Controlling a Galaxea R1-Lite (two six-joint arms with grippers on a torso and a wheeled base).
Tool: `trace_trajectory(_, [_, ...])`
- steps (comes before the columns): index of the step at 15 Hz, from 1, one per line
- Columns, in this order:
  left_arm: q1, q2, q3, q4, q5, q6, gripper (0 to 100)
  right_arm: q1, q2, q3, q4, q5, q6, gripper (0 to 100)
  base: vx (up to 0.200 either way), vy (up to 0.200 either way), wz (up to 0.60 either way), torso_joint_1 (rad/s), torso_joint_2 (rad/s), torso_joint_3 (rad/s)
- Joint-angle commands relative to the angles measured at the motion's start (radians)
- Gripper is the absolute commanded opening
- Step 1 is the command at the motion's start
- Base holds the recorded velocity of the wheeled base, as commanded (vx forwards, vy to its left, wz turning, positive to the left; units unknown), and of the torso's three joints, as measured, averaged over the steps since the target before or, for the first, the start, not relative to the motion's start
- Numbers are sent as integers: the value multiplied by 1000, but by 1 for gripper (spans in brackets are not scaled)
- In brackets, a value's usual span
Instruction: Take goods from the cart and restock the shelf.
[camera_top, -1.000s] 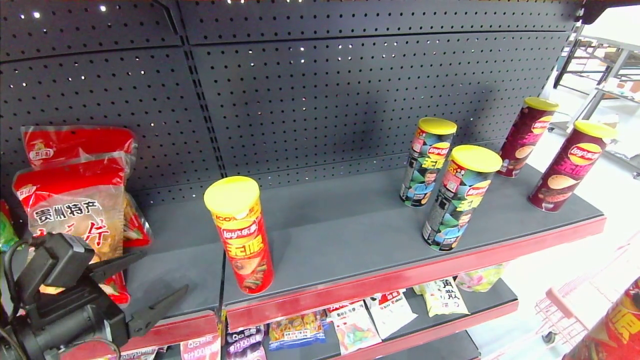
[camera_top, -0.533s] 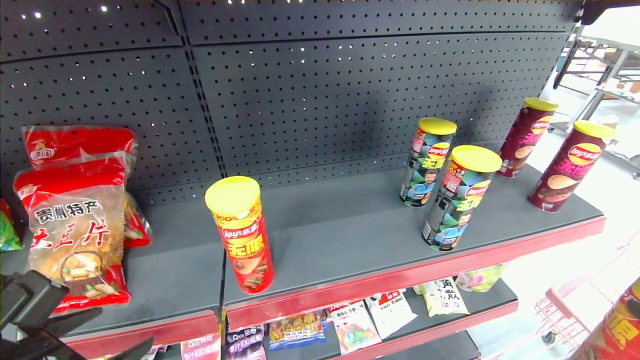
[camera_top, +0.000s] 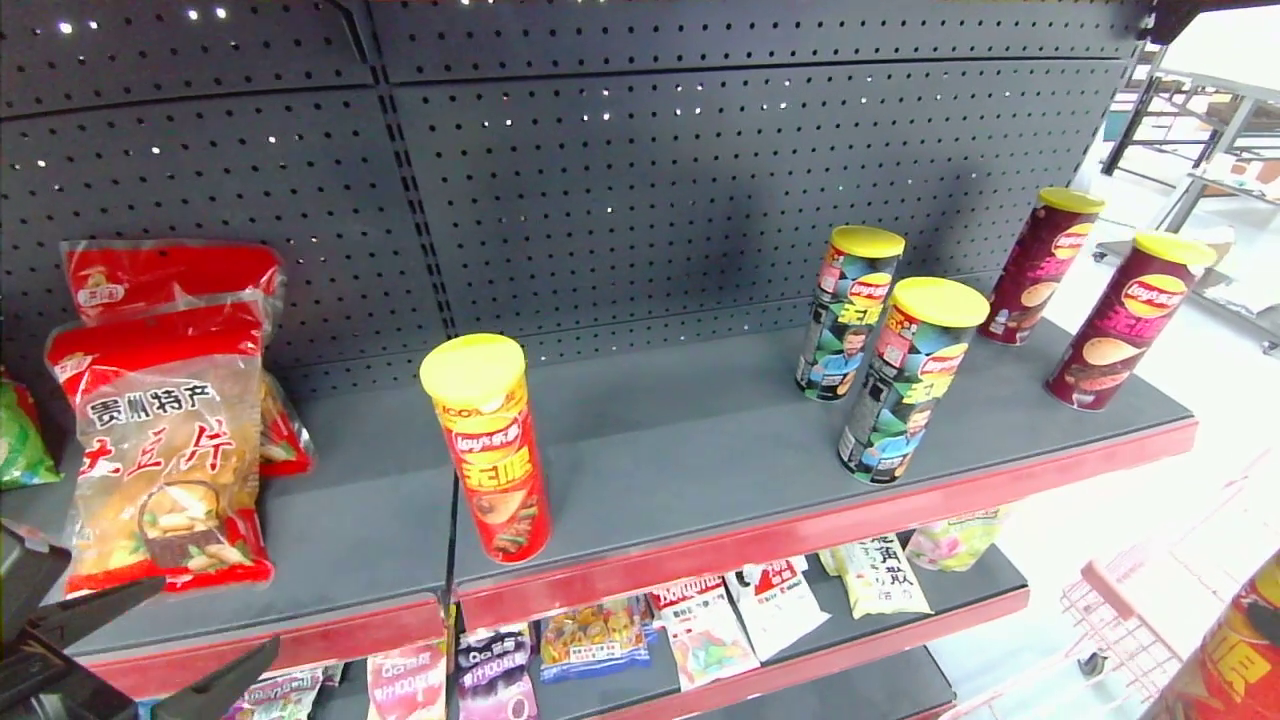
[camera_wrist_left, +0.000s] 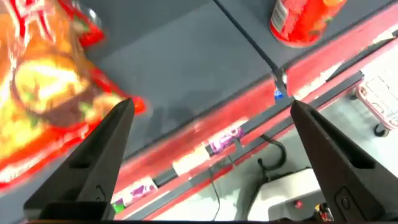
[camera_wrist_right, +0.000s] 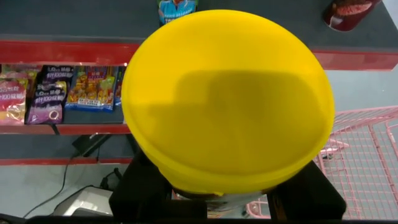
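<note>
Grey shelf (camera_top: 680, 450) with a red front lip runs ahead. Nearest, short of that lip, the left gripper (camera_wrist_left: 211, 104) hangs with fingers spread wide, holding nothing, while the right gripper (camera_wrist_right: 224, 202) clamps a yellow-lidded can (camera_wrist_right: 227, 99) by the pink cart (camera_top: 1120, 610). Near the shelf's front stands a red can (camera_top: 495, 460), snack bags (camera_top: 165, 440) to its left. Farther right stand two green cans (camera_top: 905, 385), then two maroon cans (camera_top: 1120, 325), before the perforated back panel (camera_top: 650, 180).

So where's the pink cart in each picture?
Head view: cart low on the robot's right, below the red shelf edge.
Left wrist view: cart just past the red shelf edge.
Right wrist view: cart beside the held can.
Shared landmark: the red shelf edge.
</note>
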Motion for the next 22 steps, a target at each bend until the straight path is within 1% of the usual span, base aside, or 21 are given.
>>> trace_trajectory(1, [1, -2, 1, -1, -1, 1, 100, 0, -2, 1, 0, 0, -1, 0, 0, 0, 0, 0, 0, 0])
trace_trajectory(2, [1, -2, -1, -1, 1, 3, 100, -3, -3, 1, 0, -2, -11, 0, 0, 0, 0, 0, 0, 0])
trace_trajectory(6, [1, -11, 1, -1, 1, 1, 100, -3, -3, 1, -2, -2, -12, 0, 0, 0, 600, -1, -2, 1])
trace_trajectory(14, [1, -103, 53, 2, -2, -4, 100, -1, 3, -2, -8, 1, -20, 0, 0, 0, 600, 9, -1, 1])
trace_trajectory(17, [1, -168, 90, 4, 1, -2, 100, 0, 58, -25, -23, 4, -24, 0, 0, 0, 0, 0, 0, 0])
trace_trajectory(18, [1, -188, 104, 4, 1, -4, 100, -1, 116, -32, -85, 4, -24, 0, 0, 0, 0, 0, 0, 0])
trace_trajectory(20, [1, -244, 128, 4, -10, -8, 100, -1, 255, -24, -259, 11, -24, 0, 0, 0, 0, 0, 0, 0])
trace_trajectory(22, [-3, -304, 151, 7, -33, -17, 100, -1, 417, -33, -454, 11, -23, 0, 0, 0, 0, 0, 0, 0])
